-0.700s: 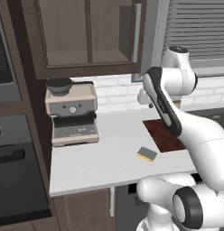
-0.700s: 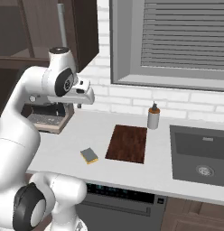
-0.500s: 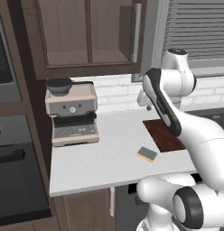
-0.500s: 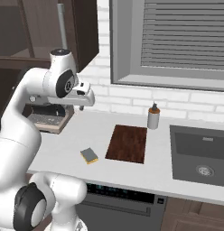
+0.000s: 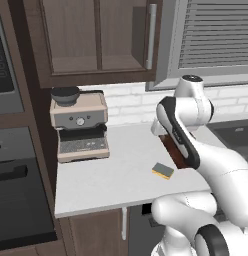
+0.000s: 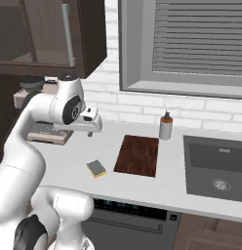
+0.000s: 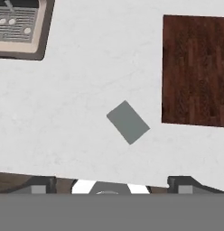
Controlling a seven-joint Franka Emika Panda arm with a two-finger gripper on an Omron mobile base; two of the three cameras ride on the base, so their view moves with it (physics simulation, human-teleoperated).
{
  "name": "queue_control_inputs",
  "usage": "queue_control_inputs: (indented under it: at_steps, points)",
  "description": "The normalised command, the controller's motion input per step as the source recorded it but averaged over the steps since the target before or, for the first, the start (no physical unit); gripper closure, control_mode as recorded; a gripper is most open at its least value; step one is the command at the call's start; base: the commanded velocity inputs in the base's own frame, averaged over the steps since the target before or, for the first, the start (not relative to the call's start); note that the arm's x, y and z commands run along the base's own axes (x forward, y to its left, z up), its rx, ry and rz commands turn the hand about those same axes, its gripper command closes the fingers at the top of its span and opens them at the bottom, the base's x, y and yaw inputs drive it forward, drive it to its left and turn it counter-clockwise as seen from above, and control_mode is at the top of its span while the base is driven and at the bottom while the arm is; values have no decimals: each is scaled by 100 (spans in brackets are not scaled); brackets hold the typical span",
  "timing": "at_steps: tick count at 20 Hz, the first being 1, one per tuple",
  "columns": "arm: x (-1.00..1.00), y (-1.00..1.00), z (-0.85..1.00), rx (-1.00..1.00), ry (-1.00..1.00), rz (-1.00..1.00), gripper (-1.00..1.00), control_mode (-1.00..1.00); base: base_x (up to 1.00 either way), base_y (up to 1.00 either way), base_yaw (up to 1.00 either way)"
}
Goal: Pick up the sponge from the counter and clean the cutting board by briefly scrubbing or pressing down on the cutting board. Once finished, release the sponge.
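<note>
The sponge is lying untouched near the counter front edge, just beside the board, while the gripper is being held high above it, empty, fingertips spread wide. The approach step is judged in hand; a descent with wrist rotation to match the sponge's skew is being called for. The board is partly being hidden by the arm in the left base view

One sponge, one cutting board, one coffee machine, all on one counter. One soap bottle and one sink basin too. One window blind, one oven.
</note>
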Motion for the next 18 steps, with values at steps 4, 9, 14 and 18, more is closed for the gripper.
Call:
queue_control_inputs:
  at_steps: [4, 9, 14, 18]
  points:
    - [-1, 0, -5, 0, 2, 0, -100, -100, 0, 0, 0]
    - [-25, -1, -64, -3, 0, 9, -100, -100, 0, 0, 0]
    - [-22, -2, -68, -1, 0, 9, -100, -100, 0, 0, 0]
    - [0, 0, -1, 0, 0, 0, -100, -100, 0, 0, 0]
